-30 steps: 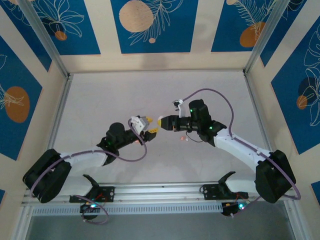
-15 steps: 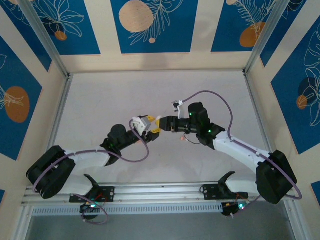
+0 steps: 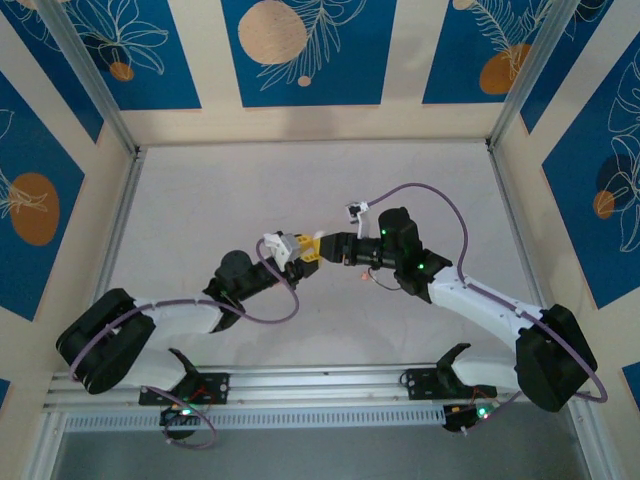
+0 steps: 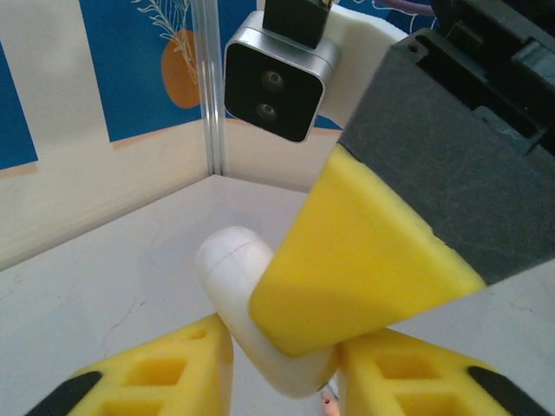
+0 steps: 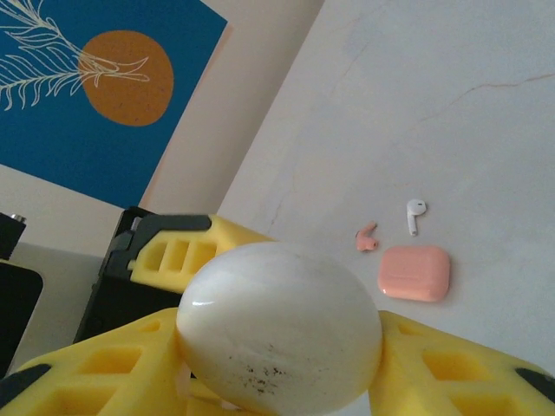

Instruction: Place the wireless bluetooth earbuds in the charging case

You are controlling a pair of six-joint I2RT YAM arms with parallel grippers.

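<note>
Mid-air, right tool [image 5: 282, 360] clamps white puck [image 4: 232, 267], left tool [image 4: 279, 368] seemingly too, pink case [image 5: 414, 272] shut

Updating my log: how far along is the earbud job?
Done: nothing. Pink earbud and white earbud lie on the table beside the closed pink case. In hand: left end effector and right end effector grip a white puck. Remaining: opening the case, seating both earbuds.
</note>
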